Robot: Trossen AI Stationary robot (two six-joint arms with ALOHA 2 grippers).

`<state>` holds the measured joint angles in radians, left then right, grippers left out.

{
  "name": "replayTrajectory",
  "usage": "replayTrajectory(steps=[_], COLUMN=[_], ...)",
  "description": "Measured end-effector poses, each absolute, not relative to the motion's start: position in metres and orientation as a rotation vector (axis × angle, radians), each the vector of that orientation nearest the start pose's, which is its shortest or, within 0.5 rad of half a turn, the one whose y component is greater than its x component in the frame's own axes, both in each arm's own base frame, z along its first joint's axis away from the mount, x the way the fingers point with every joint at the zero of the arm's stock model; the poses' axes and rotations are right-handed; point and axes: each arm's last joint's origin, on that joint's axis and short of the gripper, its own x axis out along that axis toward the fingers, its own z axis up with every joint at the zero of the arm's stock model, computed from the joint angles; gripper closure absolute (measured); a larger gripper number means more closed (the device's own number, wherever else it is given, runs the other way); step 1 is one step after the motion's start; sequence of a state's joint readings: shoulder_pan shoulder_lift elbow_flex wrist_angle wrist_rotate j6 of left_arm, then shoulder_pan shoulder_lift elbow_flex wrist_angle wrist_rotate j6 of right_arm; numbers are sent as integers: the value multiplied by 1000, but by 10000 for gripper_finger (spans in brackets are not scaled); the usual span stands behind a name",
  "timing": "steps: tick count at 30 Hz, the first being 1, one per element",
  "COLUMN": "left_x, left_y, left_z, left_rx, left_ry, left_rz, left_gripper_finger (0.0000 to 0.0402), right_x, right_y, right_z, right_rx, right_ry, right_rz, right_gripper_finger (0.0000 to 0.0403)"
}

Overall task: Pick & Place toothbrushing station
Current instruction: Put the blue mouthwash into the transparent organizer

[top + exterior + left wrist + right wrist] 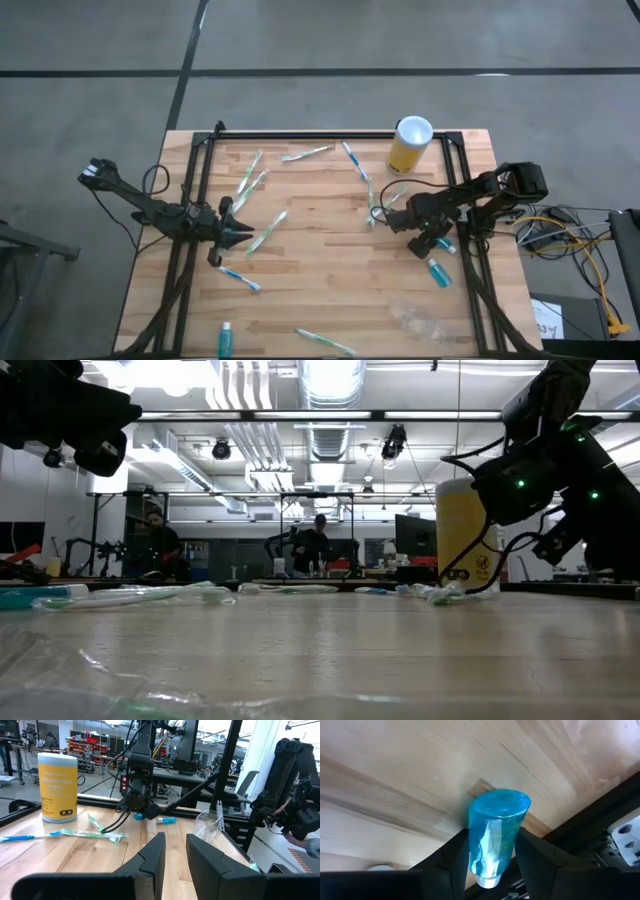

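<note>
Over by the table's right edge, the right gripper [487, 851] is down on a teal tube [496, 832], fingers flanking it on both sides; whether they clamp it I cannot tell. The left gripper [243, 234] hovers partly open, holding nothing, beside scattered toothbrushes [266, 231].

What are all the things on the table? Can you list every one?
table: one, light wood with a black frame, under everything
yellow cylinder: one, yellow with a white top, far edge towards the right
toothbrushes: at least seven, white-green and white-blue, scattered across the table
teal tubes: three, teal with white caps, two on the right side, one at the near edge on the left
clear cup: one, see-through, near edge on the right
people: two, far behind the table
left gripper: one, dark, open and empty, left of middle
right gripper: one, dark, right side, over one teal tube
</note>
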<state>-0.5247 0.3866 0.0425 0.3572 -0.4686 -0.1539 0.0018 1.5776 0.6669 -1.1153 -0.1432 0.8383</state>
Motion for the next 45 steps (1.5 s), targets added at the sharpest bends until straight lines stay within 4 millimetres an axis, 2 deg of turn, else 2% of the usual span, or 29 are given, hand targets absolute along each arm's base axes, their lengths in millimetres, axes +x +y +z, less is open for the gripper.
replayTrajectory(steps=[12, 27, 37, 45], left_x=[110, 110, 110, 110], left_y=[-49, -49, -49, -49], left_z=[178, 178, 178, 178], left_rx=[-160, -160, -159, -159], left_ry=[-7, -7, -6, -4], left_rz=[-57, -57, -57, -57], left_gripper_finger=[319, 319, 319, 319], right_x=[216, 271, 283, 286], right_y=[4, 4, 6, 6], right_z=[139, 149, 135, 139], right_rx=[718, 884, 909, 915], right_ry=[1711, 1235, 1234, 1218], right_rz=[-650, -488, -457, -433], right_gripper_finger=[266, 267, 267, 266])
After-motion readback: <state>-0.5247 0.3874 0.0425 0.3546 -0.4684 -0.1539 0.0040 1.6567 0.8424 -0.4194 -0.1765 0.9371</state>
